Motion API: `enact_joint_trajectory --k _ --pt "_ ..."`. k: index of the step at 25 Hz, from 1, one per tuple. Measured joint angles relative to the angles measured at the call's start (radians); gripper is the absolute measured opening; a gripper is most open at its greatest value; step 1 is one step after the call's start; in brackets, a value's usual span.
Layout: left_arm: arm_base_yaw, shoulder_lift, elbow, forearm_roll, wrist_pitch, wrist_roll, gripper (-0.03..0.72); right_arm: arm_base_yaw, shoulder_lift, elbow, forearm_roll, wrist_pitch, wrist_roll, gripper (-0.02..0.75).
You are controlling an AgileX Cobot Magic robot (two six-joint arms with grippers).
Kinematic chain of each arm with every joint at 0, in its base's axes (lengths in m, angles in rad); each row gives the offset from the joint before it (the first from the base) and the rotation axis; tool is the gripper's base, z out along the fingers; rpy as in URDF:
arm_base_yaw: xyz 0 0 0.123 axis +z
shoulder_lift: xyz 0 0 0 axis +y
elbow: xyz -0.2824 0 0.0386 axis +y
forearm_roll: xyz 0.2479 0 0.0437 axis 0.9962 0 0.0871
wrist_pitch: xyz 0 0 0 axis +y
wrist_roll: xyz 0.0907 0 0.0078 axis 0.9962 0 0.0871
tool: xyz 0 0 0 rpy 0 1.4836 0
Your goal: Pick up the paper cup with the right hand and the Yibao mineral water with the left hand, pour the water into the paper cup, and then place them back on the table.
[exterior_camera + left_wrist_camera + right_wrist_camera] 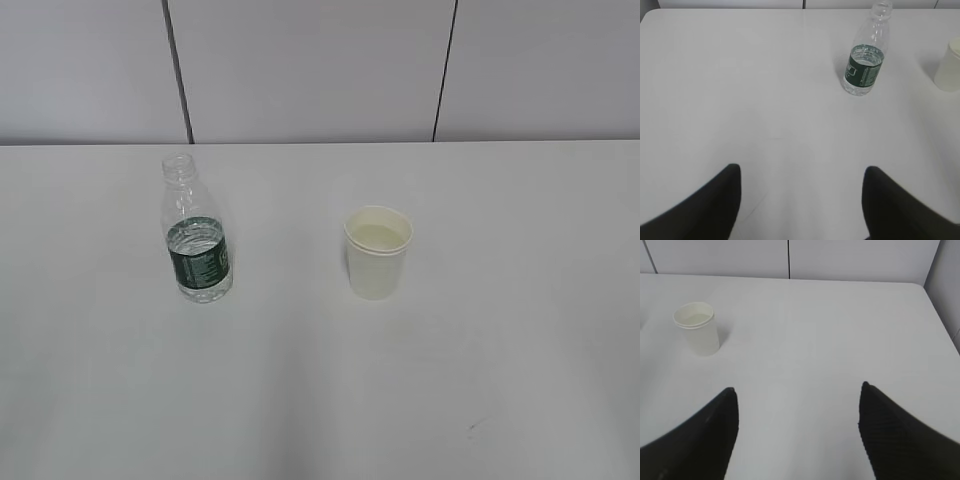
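Capless green-labelled water bottle upright on table, cream paper cup upright well apart

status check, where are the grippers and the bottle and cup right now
Left gripper open, empty. Right gripper open, empty. Bottle and paper cup upright on table, apart. Nothing in the way.
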Motion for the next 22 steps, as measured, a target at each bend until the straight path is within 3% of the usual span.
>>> enact_joint_trajectory --k 10,22 --pt "0.000 0.000 0.000 0.000 0.000 0.000 0.468 0.000 0.000 -0.020 -0.015 0.202 0.000 0.586" --pt "0.000 0.000 0.000 -0.004 0.000 -0.001 0.468 0.000 -0.001 0.000 -0.018 0.188 0.000 0.585"
